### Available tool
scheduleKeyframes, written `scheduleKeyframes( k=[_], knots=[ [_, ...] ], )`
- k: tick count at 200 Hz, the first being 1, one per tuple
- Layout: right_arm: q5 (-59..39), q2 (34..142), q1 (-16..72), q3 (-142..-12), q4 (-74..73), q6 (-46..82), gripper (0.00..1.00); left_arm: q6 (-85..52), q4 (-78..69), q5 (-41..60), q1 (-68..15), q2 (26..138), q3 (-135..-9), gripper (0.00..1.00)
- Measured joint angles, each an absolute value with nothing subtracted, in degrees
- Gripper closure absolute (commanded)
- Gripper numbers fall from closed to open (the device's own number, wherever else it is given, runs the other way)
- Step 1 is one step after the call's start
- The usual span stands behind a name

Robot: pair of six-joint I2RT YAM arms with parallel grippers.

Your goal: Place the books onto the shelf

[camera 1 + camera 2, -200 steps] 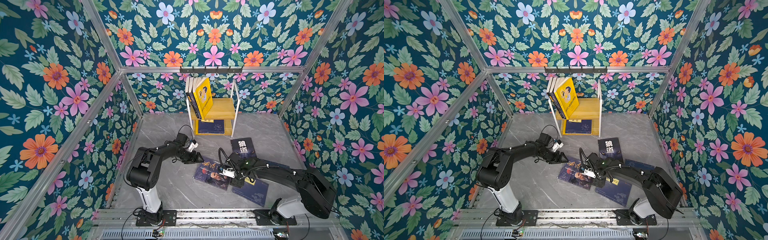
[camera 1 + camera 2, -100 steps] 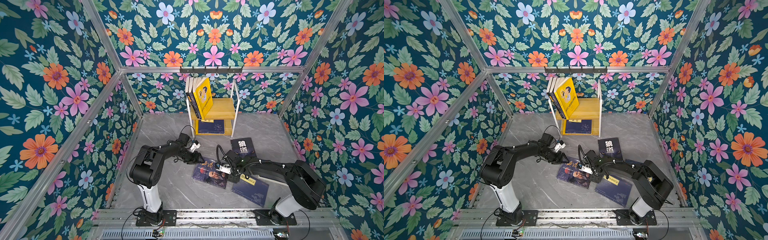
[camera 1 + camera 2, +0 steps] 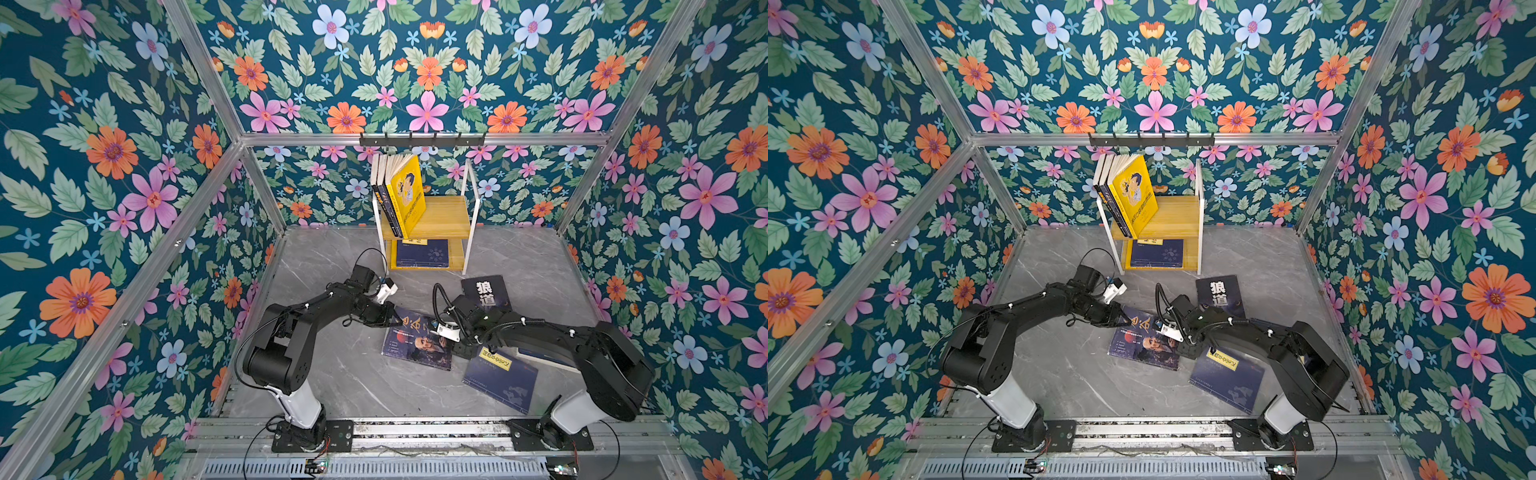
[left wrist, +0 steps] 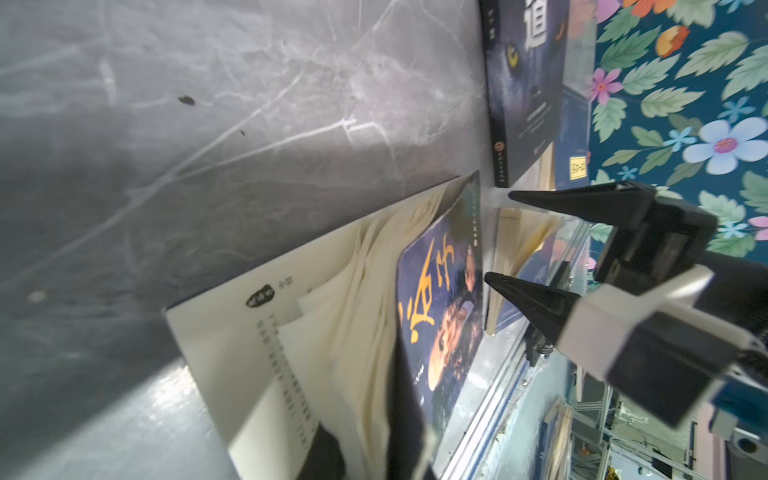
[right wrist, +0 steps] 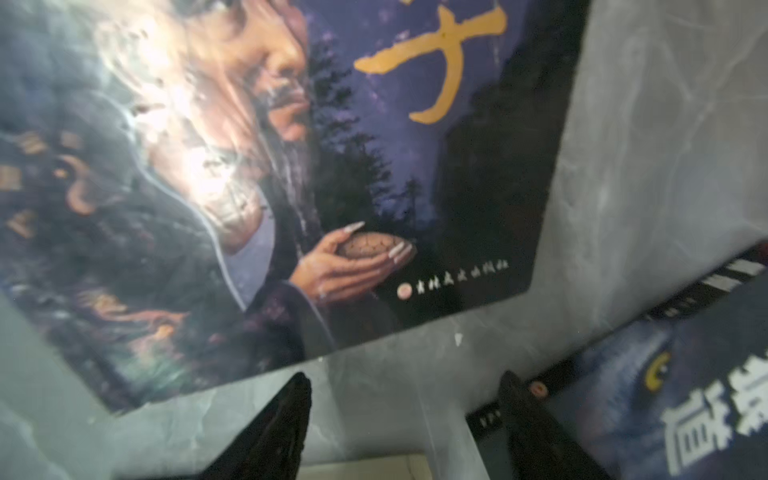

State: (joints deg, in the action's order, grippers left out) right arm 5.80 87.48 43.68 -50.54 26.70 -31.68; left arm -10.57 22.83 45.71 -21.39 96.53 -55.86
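While the left gripper is clamped on the old-man book at its far left corner, I see in the left wrist view that the front cover and a sheaf of cream pages sit between its 2 black fingers. The cover stands raised off the fanned pages beneath. That cover is dark purple-blue with gold brush characters, a bearded old man's face and a long-nailed hand cupping a shell-like thing. The book lies on the grey marbled table, in front of the shelf and between the 2 arms.

I read the right gripper as empty, its jaws apart. Its tips are just beside the book's right edge, and I cannot tell whether they touch it. In its own wrist view the fingers hang over bare table between the old-man book and the wolf book, which lies flat nearer the shelf.

A labelled navy book lies flat near the right arm. On the shelf's top board a yellow book and 3 dark books lean at the left end. A shelved navy book lies flat on the lower board.
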Motion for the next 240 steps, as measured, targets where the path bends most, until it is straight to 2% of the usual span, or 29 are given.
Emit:
scheduleKeyframes(
  k=[46, 72, 127, 216, 232, 240],
  knots=[
    [8.5, 77.4, 48.8, -51.2, 29.6, -28.4, 0.26, -13.2, 22.7, 46.2, -19.3, 95.5, -56.3, 1.0],
    [11.2, 76.1, 52.4, -52.1, 27.1, -26.2, 0.26, -15.0, 22.7, 46.7, -18.5, 95.6, -56.7, 1.0],
    [14.9, 84.2, 59.0, -53.6, 19.0, -25.1, 0.25, -17.6, 22.3, 47.8, -18.2, 96.3, -57.3, 1.0],
    [16.2, 99.4, 61.1, -54.4, 8.0, -25.8, 0.24, -17.8, 22.2, 48.2, -18.2, 96.6, -57.3, 0.99],
    [18.2, 101.3, 61.2, -54.6, 5.2, -26.2, 0.3, -17.8, 22.1, 48.1, -18.1, 96.6, -57.3, 0.97],
    [19.1, 102.0, 61.2, -54.6, 3.7, -26.4, 0.41, -17.8, 22.1, 48.0, -18.1, 96.5, -57.2, 0.95]
  ],
)
